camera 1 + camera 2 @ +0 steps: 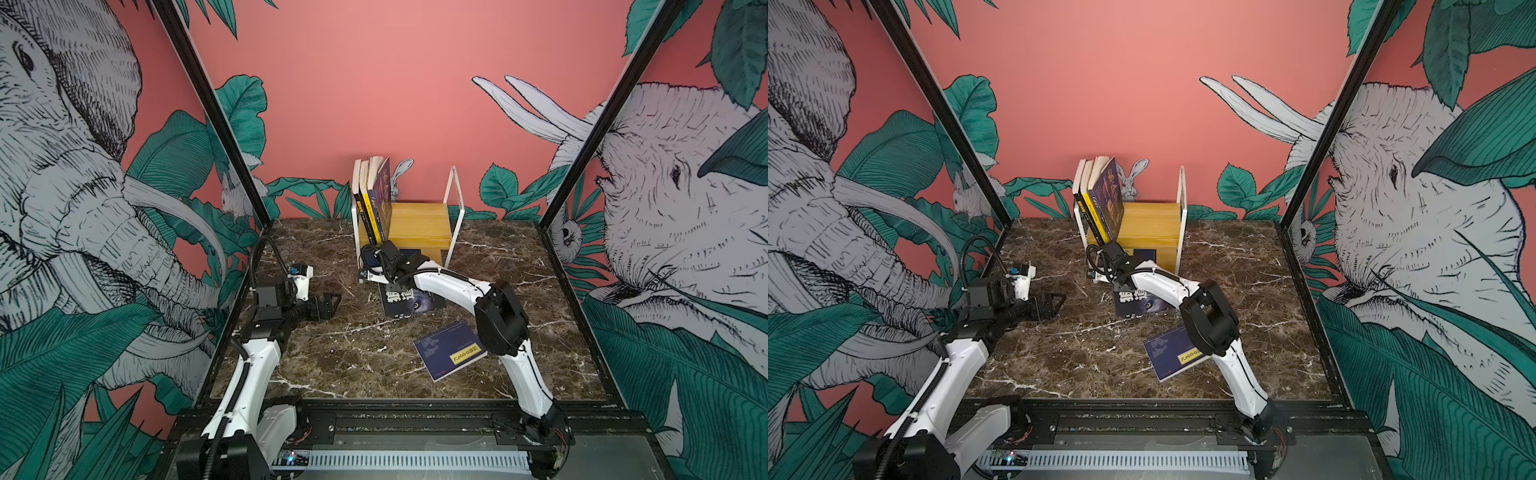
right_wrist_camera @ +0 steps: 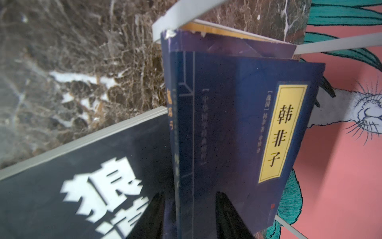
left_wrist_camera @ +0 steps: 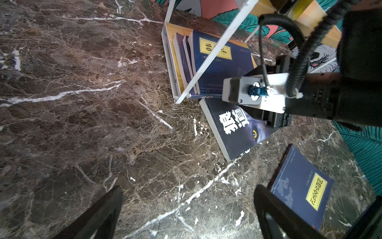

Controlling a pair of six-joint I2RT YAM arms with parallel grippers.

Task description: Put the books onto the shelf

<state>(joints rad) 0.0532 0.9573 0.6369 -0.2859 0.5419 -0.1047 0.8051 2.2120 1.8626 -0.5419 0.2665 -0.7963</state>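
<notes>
Both top views. At the middle of the far edge of the surface (image 1: 332,357): the shelf (image 1: 419,220). On its upper tier, at the left end: a leaning row of books (image 1: 376,195), yellow and black spines among them. Right hand (image 1: 386,251) low at the left end of the lower tier, up against the navy Han Feizi book (image 1: 1144,253). Flat on the surface just in front of the shelf, partly under the right arm (image 1: 449,286): the black wolf-eye book (image 1: 409,301). Nearer the front edge, toward the right: the loose navy book (image 1: 451,351), also flat. Left hand (image 1: 330,305) near the left edge, well apart from every book.

Left wrist view. Both fingers (image 3: 103,215) splayed wide over bare marble, nothing between them. Beyond: the navy Han Feizi book (image 3: 219,62) on the lower tier beside the white end frame (image 3: 208,55), with thinner purple books (image 3: 183,55) packed between it and the frame's foot.

Right wrist view. One black finger (image 2: 153,215) on each side of the Han Feizi book's near edge. Pinching or merely straddling: cannot tell. Black wolf-eye book (image 2: 82,186) close alongside.

Step in hand, by the look of it: seating that navy volume on the lower tier. Two books left to fetch. Next move, probably: spread the right fingers fully and back straight out without dragging the book along. Then on to the black one, nearest. Flat and thin, so likely awkward: work one edge free first.
</notes>
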